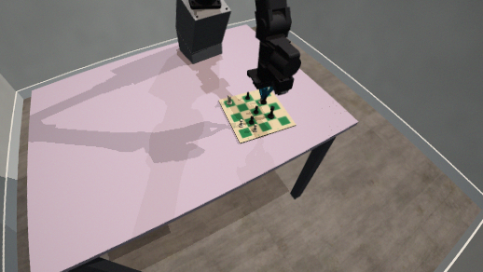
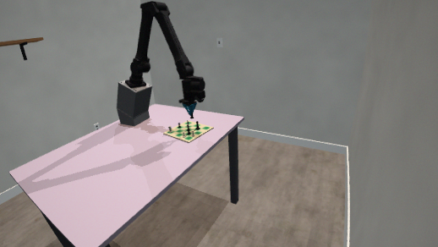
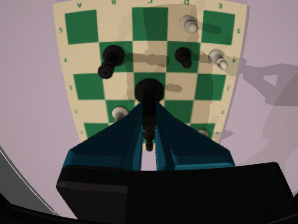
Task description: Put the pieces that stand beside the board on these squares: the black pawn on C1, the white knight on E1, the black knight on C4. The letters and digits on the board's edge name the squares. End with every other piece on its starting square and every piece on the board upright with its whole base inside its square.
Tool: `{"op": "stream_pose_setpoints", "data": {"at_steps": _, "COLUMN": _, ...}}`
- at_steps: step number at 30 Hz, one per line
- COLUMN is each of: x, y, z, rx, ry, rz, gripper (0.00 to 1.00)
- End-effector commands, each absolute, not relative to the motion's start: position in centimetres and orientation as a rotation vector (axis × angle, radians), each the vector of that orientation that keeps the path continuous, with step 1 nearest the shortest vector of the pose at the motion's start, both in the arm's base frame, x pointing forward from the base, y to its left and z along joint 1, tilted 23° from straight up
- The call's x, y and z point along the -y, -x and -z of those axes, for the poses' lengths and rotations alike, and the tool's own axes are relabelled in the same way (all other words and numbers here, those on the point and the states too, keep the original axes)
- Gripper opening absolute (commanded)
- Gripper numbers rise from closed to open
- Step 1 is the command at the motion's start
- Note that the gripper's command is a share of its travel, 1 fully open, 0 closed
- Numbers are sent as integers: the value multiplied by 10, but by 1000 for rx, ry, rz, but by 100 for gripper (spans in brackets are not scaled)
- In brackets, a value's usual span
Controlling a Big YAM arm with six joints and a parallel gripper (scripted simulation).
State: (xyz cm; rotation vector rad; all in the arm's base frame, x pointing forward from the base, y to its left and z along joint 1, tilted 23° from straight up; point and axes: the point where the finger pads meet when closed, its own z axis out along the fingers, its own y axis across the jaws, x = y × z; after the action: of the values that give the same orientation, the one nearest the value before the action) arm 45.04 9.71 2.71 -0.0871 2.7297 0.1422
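Observation:
The small green and cream chessboard (image 1: 256, 115) lies near the table's far right edge. My gripper (image 1: 265, 93) hangs over the board's far side, shut on a black knight, and holds it a little above the squares. In the wrist view the blue fingers clamp the knight over the middle files. Other black pieces (image 3: 112, 56) (image 3: 182, 56) and white pieces (image 3: 190, 24) (image 3: 218, 59) stand upright on the board. A white piece (image 1: 228, 100) stands at the board's far left corner. The fingers partly hide the near squares.
The arm's dark base block (image 1: 201, 30) stands at the back of the pink table. The table's right edge (image 1: 326, 104) runs close behind the board. The arm also shows in the exterior view (image 2: 190, 111), above the board (image 2: 190, 131).

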Motion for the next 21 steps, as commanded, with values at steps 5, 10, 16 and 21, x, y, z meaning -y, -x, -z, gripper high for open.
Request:
{"op": "stream_pose_setpoints", "data": {"at_steps": 5, "x": -109, "y": -476, "z": 2, "rx": -2709, "ry": 96, "rz": -151, "gripper": 0}}
{"op": "stream_pose_setpoints", "data": {"at_steps": 10, "x": -110, "y": -481, "z": 16, "rx": -2711, "ry": 88, "rz": -150, "gripper": 0}}
{"op": "stream_pose_setpoints", "data": {"at_steps": 16, "x": -112, "y": -488, "z": 39, "rx": -2714, "ry": 88, "rz": -148, "gripper": 0}}
{"op": "stream_pose_setpoints", "data": {"at_steps": 21, "x": -113, "y": -491, "z": 47, "rx": -2715, "ry": 91, "rz": -148, "gripper": 0}}
